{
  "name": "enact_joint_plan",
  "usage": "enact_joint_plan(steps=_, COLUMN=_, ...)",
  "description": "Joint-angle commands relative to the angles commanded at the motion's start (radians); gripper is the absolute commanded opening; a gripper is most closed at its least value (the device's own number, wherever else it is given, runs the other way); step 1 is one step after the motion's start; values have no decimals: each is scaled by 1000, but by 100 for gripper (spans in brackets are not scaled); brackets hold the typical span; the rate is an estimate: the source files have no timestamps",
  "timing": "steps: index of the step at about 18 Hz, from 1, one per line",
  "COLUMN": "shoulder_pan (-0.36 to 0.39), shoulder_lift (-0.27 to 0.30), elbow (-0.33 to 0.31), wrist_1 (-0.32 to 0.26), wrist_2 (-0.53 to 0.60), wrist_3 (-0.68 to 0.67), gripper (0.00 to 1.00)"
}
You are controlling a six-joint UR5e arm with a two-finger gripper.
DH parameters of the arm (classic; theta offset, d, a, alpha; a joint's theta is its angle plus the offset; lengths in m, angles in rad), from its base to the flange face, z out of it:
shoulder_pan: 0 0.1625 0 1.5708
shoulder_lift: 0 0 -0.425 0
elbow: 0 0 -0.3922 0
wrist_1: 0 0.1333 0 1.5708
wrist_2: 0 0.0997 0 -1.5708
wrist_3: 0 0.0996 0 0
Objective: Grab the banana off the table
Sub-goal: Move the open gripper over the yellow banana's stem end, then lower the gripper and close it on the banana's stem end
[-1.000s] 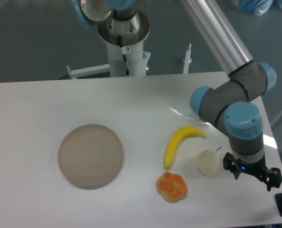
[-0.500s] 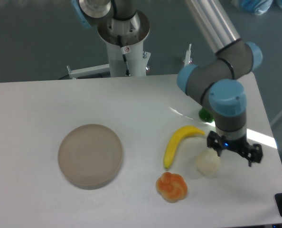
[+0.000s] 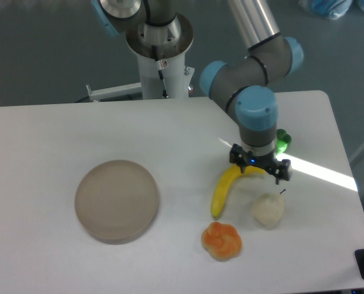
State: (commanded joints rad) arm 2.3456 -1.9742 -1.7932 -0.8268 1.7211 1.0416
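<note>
The banana (image 3: 222,190) lay flat on the white desk (image 3: 47,135), curving from near the orange bread roll up to the right, where its upper end sat under the pincer (image 3: 259,170). The pincer hung above that end with its fingers spread apart, holding nothing. A pale round fruit (image 3: 268,209) sat just below it, and a round plate (image 3: 116,200) lay well to the left.

Probably a robotics lab — an industrial arm (image 3: 255,116) on a pedestal (image 3: 160,52), bare white table (image 3: 78,128), toy fruit.
</note>
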Motion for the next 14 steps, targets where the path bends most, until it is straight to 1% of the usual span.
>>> enact_joint_plan(steps=5, shoulder_pan=-46, shoulder_lift=11, elbow=-37, wrist_1=3, wrist_2=0, wrist_3=-17, gripper=100)
enact_joint_plan(steps=14, shoulder_pan=-66, shoulder_lift=-21, elbow=-35, wrist_1=9, wrist_2=0, wrist_3=-38, gripper=100)
